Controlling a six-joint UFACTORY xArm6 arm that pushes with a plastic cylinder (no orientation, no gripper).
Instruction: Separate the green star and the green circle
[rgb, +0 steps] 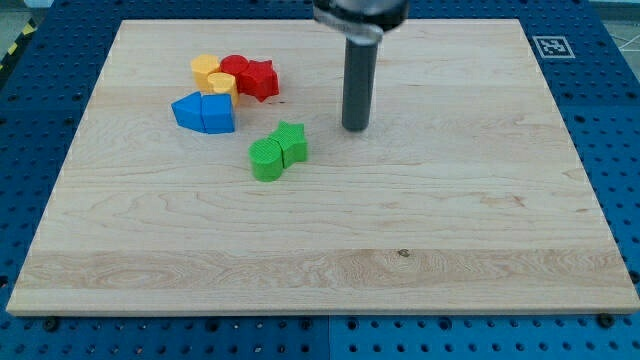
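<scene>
1. Counter (400, 260): pale wooden board filling most of the view, on a blue perforated base (620, 150). A black-and-white marker tag (551, 45) sits at the board's corner toward the view's top right, well to the right of the rod.
2. End effector: a straight dark rod coming down from the view's top edge. It has no jaws, so there is nothing to spread, press together or pinch with. My tip (355, 128) rests on bare wood and touches no block.
3. Blue pair (204, 112): two blue blocks pressed side by side, well to the left of my tip at about the same level; exact shapes unclear.
4. Red pair (250, 76): a red block and a red star-like block touching each other, left of my tip and toward the view's top.
5. Yellow pair (212, 74): two yellow blocks in contact, just left of the red ones, farthest from my tip; shapes unclear.
6. Green star (291, 141): near my tip, to its left and slightly toward the view's bottom, with a clear gap between them.
7. Green circle (267, 159): touching the star on its far side from my tip, further left and lower. The two green blocks are not apart.
</scene>
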